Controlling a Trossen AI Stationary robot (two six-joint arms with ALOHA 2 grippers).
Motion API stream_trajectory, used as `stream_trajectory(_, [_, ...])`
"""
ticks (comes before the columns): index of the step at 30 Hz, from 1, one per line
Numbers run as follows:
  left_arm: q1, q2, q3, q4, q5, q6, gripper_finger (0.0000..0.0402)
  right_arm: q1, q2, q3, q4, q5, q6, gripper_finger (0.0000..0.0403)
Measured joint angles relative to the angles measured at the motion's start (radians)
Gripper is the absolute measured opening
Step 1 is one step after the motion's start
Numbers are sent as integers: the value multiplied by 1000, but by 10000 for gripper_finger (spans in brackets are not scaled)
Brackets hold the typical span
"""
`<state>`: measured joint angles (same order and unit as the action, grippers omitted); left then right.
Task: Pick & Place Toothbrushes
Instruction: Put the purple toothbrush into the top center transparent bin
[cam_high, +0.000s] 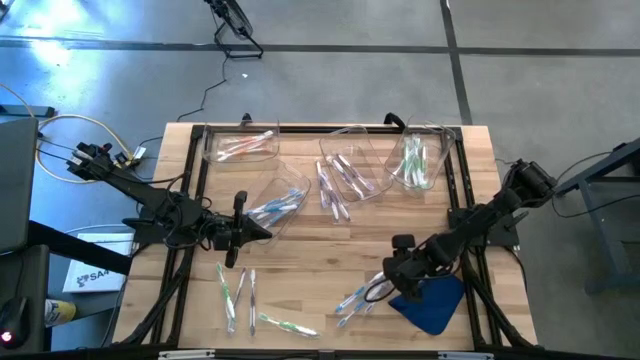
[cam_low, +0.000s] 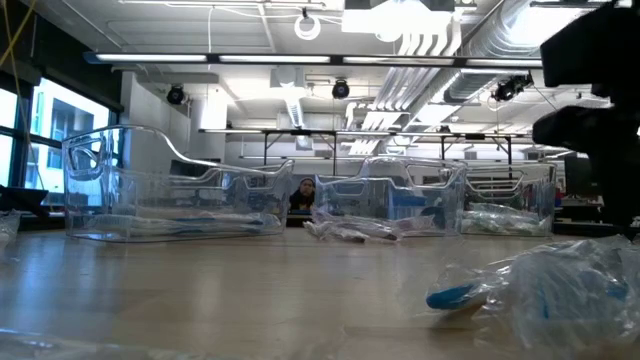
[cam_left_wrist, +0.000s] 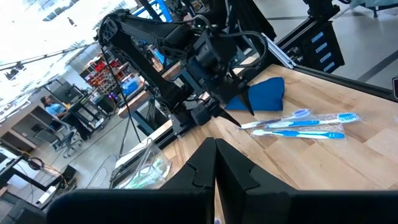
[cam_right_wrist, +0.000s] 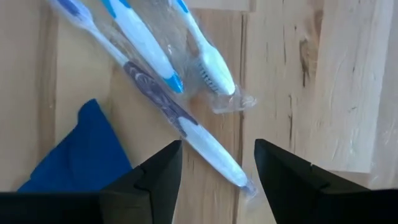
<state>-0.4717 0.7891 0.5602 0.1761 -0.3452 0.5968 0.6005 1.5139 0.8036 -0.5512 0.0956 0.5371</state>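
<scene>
Lower right of the table (cam_high: 330, 250), the right gripper (cam_right_wrist: 217, 163), fingers half open, hovers over wrapped toothbrushes (cam_right_wrist: 186, 127) beside the blue cloth (cam_right_wrist: 78, 149). Clear bins (cam_high: 350, 160) line the top; the left gripper (cam_high: 262, 232), closed, idles mid-left.

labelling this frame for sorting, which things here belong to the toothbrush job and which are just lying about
Part of the job:
- slim wrapped blue-and-white toothbrushes beneath the open right end effector
- green-and-white toothbrushes loose on the wood
- purple toothbrushes lying between bins
- clear plastic bins already holding brushes
- shut left end effector, beside a bin

Lying about:
- blue folded cloth
- wooden slatted table
</scene>
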Motion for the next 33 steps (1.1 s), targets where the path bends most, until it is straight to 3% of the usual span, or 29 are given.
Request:
stream_trajectory(5, [0, 0, 0, 0, 0, 0, 0, 0, 0, -50, 78, 9, 39, 195])
stream_trajectory(25, [0, 0, 0, 0, 0, 0, 0, 2, -3, -146, 115, -1, 36, 194])
stream_trajectory(33, [0, 0, 0, -1, 0, 0, 0, 2, -2, -148, 125, 7, 38, 138])
